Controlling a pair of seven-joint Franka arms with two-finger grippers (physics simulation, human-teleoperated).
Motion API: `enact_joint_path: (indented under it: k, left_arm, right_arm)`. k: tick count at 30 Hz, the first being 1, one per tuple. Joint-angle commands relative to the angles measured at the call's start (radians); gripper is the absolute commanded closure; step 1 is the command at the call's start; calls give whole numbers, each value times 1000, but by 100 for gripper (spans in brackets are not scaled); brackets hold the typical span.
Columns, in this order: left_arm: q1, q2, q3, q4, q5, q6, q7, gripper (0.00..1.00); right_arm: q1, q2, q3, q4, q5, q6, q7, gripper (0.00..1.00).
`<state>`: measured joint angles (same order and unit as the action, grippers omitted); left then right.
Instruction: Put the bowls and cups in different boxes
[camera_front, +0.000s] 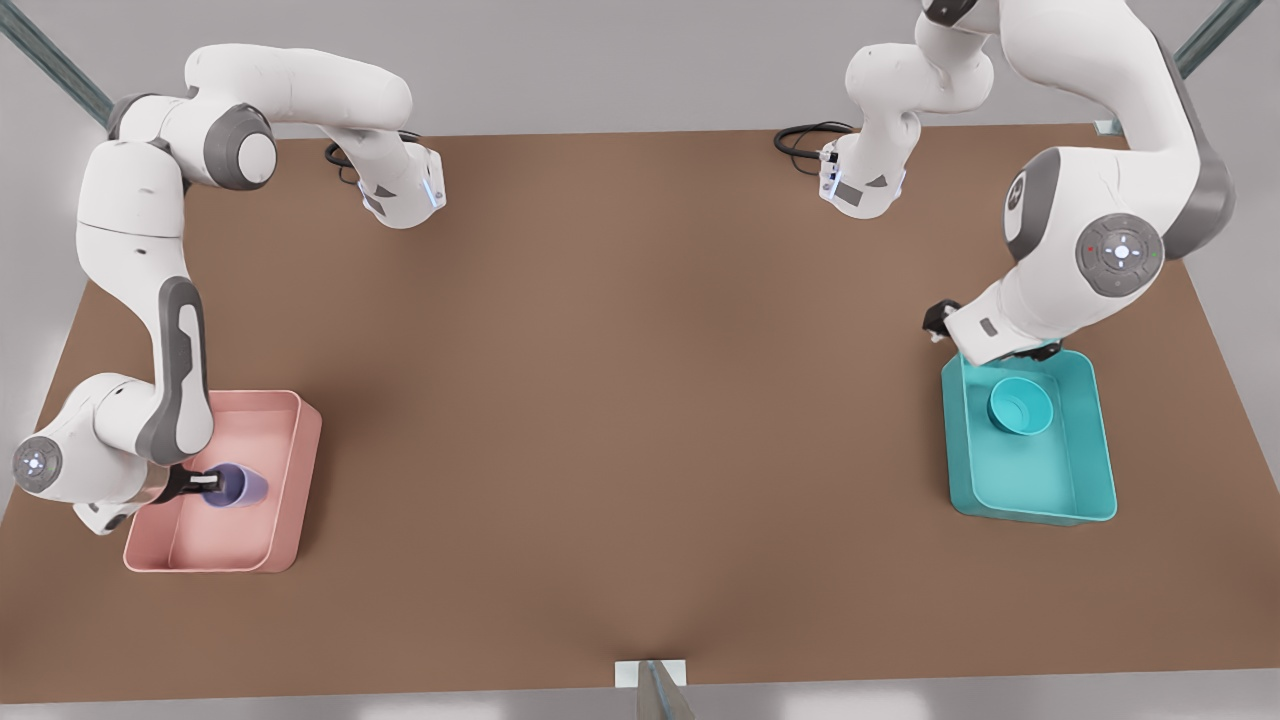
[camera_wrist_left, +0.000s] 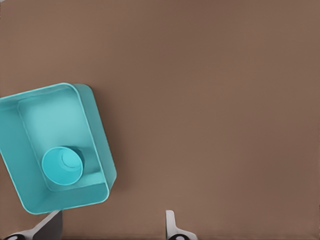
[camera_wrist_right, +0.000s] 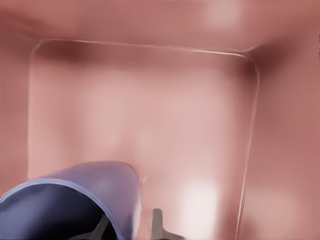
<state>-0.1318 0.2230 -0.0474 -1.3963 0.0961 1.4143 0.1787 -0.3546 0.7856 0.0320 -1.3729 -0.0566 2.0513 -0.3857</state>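
Note:
The teal bowl (camera_front: 1020, 405) (camera_wrist_left: 62, 165) sits inside the teal box (camera_front: 1030, 512) (camera_wrist_left: 96, 125) at the front view's right. My left gripper (camera_front: 1035, 352) (camera_wrist_left: 112, 216) hovers over that box's far edge, open, with nothing between its fingers. At the front view's left, the lavender cup (camera_front: 240, 485) (camera_wrist_right: 95, 185) is inside the pale pink box (camera_front: 292, 480) (camera_wrist_right: 150, 30). My right gripper (camera_front: 205, 485) (camera_wrist_right: 129, 226) is partly open around the cup's rim, one finger inside the cup and one outside. The cup looks tilted; whether it touches the box floor I cannot tell.
The brown table (camera_front: 640, 400) stretches wide and bare between the two boxes. Both arm bases and their cables (camera_front: 800, 135) stand along the far edge. A small white bracket (camera_front: 650, 675) sits at the near edge.

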Motion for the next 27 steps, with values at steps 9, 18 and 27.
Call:
enact_joint_path:
  k: [9, 18, 27]
  left_arm:
    - [21, 1, 7, 5, 0, -44, -163, 0]
    - [32, 2, 7, 5, -1, -44, -165, 0]
    - [32, 2, 7, 3, -4, -46, -165, 0]
  right_arm:
    - [-9, -51, 14, 5, 44, -103, -271, 0]
    - [206, -348, 14, 89, 84, -632, 296, 0]
    - [252, -620, 11, -45, 64, -657, 378, 0]
